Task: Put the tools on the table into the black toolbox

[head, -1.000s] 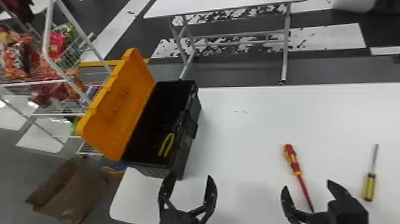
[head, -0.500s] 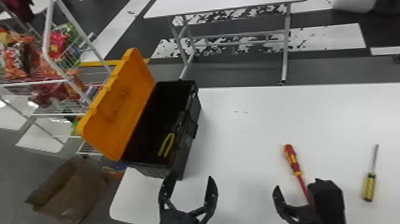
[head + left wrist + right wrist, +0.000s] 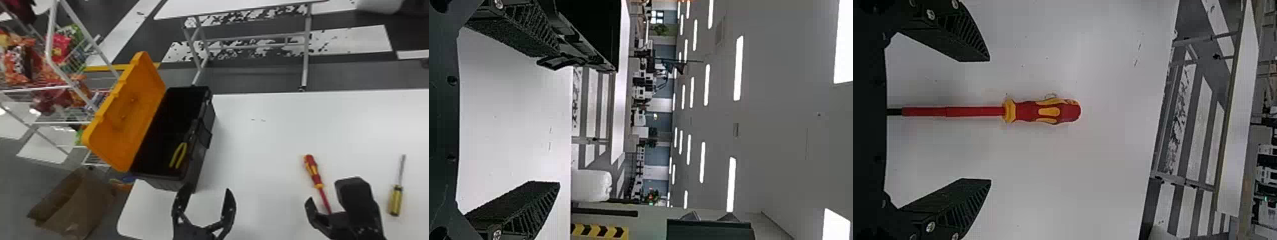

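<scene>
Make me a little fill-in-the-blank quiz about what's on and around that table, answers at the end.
The toolbox's lid is the colour ____.
Inside the black toolbox is a tool with ____ handles.
From the robot's side, the yellow-handled screwdriver lies to the ____ of the red-and-yellow screwdriver.
The right gripper's fingers are not shut but ____.

Answers: orange; yellow; right; open.
</scene>
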